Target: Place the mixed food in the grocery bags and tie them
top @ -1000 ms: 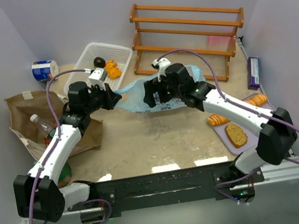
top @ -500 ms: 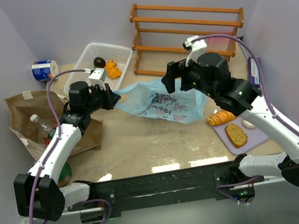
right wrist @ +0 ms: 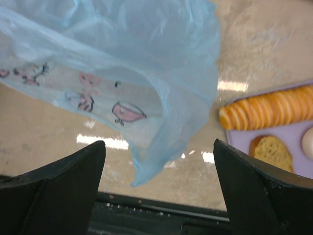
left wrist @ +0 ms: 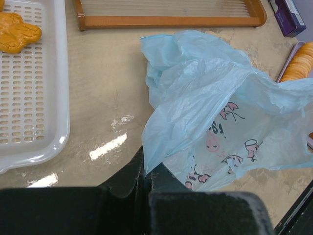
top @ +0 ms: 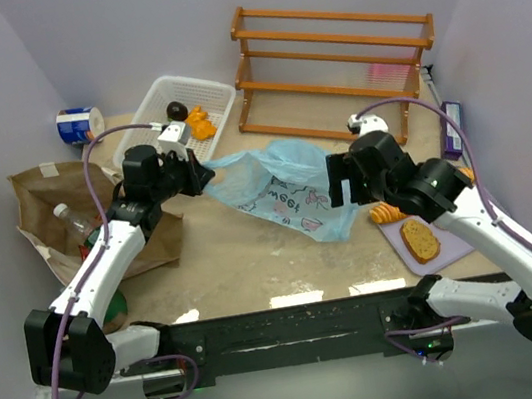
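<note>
The light blue plastic bag (top: 279,182) lies spread across the middle of the table. My left gripper (top: 204,177) is shut on its left corner, which shows pinched between the jaws in the left wrist view (left wrist: 145,178). My right gripper (top: 339,183) is open and empty above the bag's right end (right wrist: 146,73), its fingers (right wrist: 73,176) wide apart. The brown paper bag (top: 45,209) lies at the left with a clear bottle (top: 69,219) in it. A bread slice and a sliced loaf (right wrist: 266,110) lie on a purple tray (top: 456,250) at the right.
A white mesh basket (top: 219,95) at the back holds dark (top: 175,110) and orange toy produce (left wrist: 17,34). A wooden rack (top: 335,57) stands at the back right. A blue-and-white can (top: 79,124) sits back left. A purple box (top: 452,127) lies at the right edge.
My right arm has swung away from the left gripper to the right, then nearer, and now hangs open over the bag's right end. The bag has spread out toward me. The left arm stayed put.
</note>
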